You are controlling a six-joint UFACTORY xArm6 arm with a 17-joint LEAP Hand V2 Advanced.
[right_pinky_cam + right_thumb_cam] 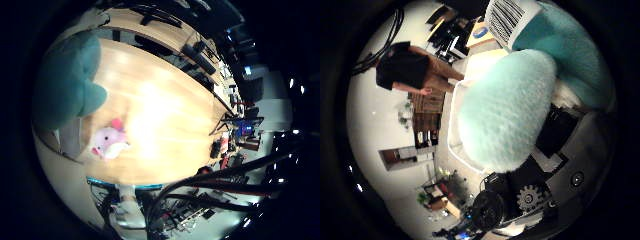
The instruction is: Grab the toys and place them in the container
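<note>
A teal plush toy (505,110) fills much of the thumb side view, close against my palm, with a white tag (507,20) at one end. My right hand (555,150) shows as black, white and geared parts pressed against the plush, fingers curled round it. The plush is held well above a wooden table (165,115). A small pink and white plush toy (107,142) lies on that table near its edge. Beside it, partly hidden by the teal plush, is a pale box-like container (70,137); its white rim (451,120) runs behind the plush.
The table's long far edge borders black equipment and stands (200,55). Beyond the near edge lies a floor with dark frames and clutter (220,175). A person in a black top (405,67) stands off in the room, away from the toys.
</note>
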